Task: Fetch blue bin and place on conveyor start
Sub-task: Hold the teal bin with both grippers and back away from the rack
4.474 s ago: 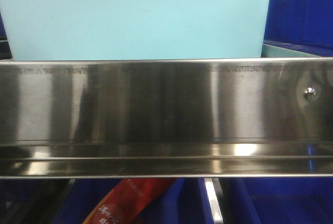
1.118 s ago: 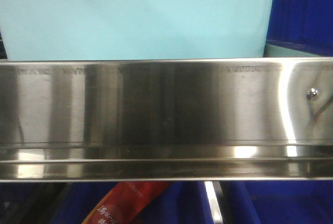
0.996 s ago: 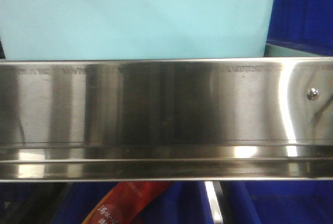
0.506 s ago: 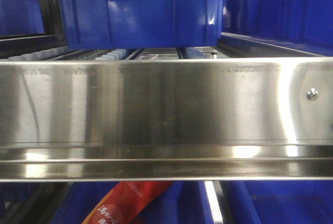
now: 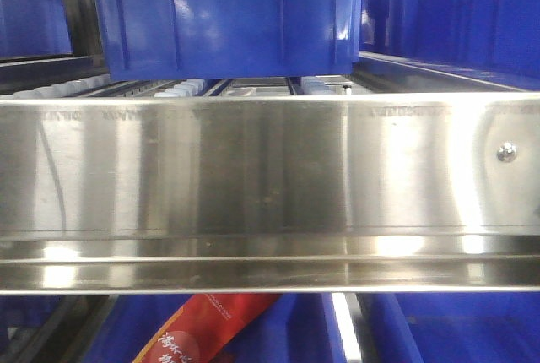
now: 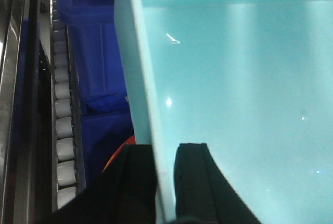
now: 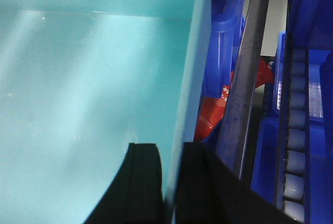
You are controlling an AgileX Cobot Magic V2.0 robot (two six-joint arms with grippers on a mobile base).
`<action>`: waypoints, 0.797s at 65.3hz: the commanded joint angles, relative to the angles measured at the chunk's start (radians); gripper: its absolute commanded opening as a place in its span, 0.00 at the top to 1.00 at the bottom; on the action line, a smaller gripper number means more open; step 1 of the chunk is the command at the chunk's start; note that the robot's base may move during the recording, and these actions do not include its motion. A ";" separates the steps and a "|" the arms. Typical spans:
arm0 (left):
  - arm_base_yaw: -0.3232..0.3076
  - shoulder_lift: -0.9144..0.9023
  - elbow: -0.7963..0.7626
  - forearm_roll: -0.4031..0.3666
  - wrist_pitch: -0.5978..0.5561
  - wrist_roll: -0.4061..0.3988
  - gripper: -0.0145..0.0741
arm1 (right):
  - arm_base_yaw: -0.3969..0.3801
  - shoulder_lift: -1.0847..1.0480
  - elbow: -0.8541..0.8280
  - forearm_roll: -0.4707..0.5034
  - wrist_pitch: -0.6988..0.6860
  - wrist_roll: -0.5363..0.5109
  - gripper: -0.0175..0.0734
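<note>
The blue bin (image 6: 234,94) is a pale aqua tub that fills most of both wrist views. My left gripper (image 6: 165,153) is shut on its left wall, one black finger outside and one inside. My right gripper (image 7: 171,153) is shut on the bin's (image 7: 88,88) right wall the same way. The bin is out of the front view. The conveyor start is not in view.
A shiny steel rail (image 5: 270,186) crosses the front view, with a dark blue ribbed bin (image 5: 228,17) on rollers behind it. A red packet (image 5: 207,325) lies below. Roller tracks (image 6: 62,130) and dark blue bins (image 7: 307,130) flank the aqua tub.
The aqua bin, which filled the space above the steel rail, has left the front view. The dark blue bin behind it now shows.
</note>
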 commanded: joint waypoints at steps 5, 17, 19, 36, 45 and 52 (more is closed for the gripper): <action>0.008 -0.016 -0.005 0.049 -0.026 0.016 0.96 | -0.016 -0.015 -0.007 -0.086 -0.037 -0.024 0.97; 0.008 -0.016 -0.005 0.049 -0.026 0.016 0.96 | -0.016 -0.015 -0.007 -0.086 -0.037 -0.024 0.97; 0.008 -0.016 -0.005 0.049 -0.026 0.016 0.96 | -0.016 -0.015 -0.007 -0.086 -0.037 -0.024 0.97; 0.008 -0.016 -0.005 0.049 -0.026 0.016 0.96 | -0.016 -0.015 -0.007 -0.086 -0.037 -0.024 0.97; 0.008 -0.016 -0.005 0.049 -0.026 0.016 0.96 | -0.016 -0.015 -0.007 -0.086 -0.037 -0.024 0.97; 0.008 -0.016 -0.005 0.049 -0.026 0.016 0.96 | -0.016 -0.015 -0.007 -0.086 -0.037 -0.024 0.97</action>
